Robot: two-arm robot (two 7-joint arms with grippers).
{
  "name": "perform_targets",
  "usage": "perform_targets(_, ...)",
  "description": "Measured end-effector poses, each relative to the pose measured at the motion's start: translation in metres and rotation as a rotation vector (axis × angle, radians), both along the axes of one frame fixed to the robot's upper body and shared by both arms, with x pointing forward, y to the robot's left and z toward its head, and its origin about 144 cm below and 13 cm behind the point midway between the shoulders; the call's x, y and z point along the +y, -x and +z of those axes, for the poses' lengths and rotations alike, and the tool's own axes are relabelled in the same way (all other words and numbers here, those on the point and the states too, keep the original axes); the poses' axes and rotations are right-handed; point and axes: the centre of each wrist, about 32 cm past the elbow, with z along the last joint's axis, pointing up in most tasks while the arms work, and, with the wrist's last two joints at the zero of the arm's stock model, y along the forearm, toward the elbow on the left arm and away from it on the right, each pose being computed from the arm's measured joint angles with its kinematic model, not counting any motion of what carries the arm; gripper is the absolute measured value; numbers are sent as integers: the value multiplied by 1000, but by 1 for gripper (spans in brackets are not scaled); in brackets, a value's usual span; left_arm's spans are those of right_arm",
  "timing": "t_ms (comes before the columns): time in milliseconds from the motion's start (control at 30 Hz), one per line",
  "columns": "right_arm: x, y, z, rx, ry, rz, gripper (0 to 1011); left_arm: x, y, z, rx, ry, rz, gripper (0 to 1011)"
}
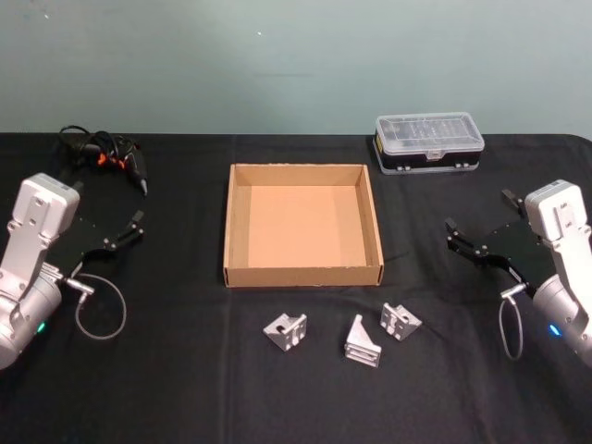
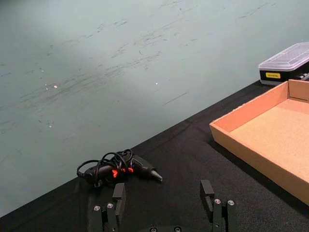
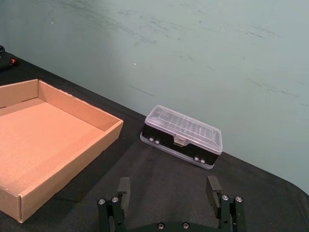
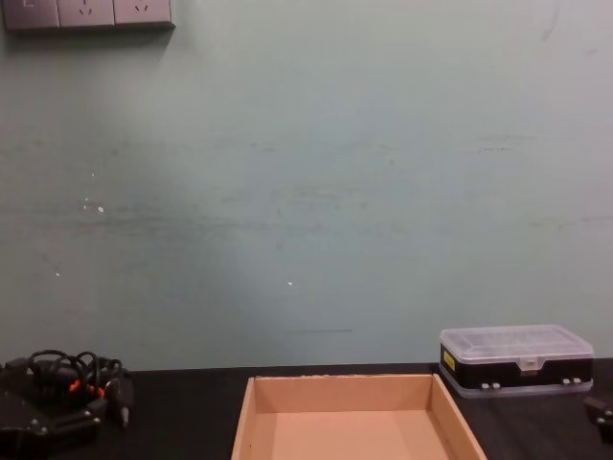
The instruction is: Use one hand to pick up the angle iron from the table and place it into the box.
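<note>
Three angle irons [image 1: 362, 342] lie on the desk [image 1: 185, 388] between its front edge and the box [image 1: 302, 275], none inside yet. The left hand [image 1: 127, 231] and right hand [image 1: 478, 211] hover spread near the desk's side edges. The right hand looks nearer the rightmost iron and should drop squarely over it and pinch one flat flange. The yellow label on the case [image 1: 428, 141] is too small to read.

Soft, even room light; short, faint shadows

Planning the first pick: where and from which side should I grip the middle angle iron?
Likely from straight above with the open right pincer, closing across the upright triangular plate of the middle angle iron; its other plate seems to lie flat on the table.
</note>
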Motion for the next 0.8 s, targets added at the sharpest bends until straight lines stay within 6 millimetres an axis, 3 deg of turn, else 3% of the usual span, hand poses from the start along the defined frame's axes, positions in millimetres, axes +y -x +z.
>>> perform_targets(800,0,0,0,0,0,0,1004,0,0,0,0,0,0,1011)
